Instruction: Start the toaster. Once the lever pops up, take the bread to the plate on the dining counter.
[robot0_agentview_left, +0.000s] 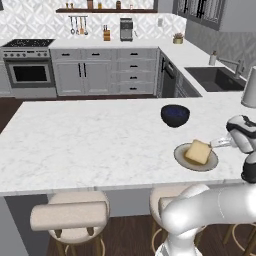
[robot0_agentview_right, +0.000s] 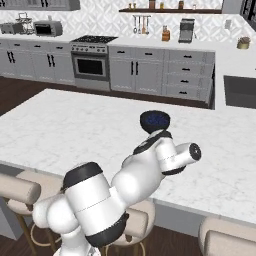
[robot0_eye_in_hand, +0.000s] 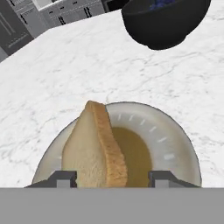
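While the thick golden-tan slice of bread (robot0_eye_in_hand: 96, 148) stands on edge over the round grey-beige plate (robot0_eye_in_hand: 170, 144), we see the two dark finger tips of the gripper (robot0_eye_in_hand: 113, 178) set apart on either side of it, with a gap showing between the right tip and the crust. We judge the jaws to be parted rather than clamped, so the slice seems to be let go or nearly so. From the left base view the bread (robot0_agentview_left: 198, 151) lies on the plate (robot0_agentview_left: 182, 157), and the gripper (robot0_agentview_left: 218, 143) sits just beside it at the plate's edge, reaching in low from the right.

That plate rests on the long white marble-veined dining counter (robot0_agentview_left: 90, 140), near its front edge above the stools, with the dark blue round bowl (robot0_agentview_left: 175, 114) a little behind it. The low, sideways reach looks chosen so that the slice comes down onto the plate rather than dropping from height. In our judgement the carrying is all but done; what remains is to draw the hand back without nudging the slice off.
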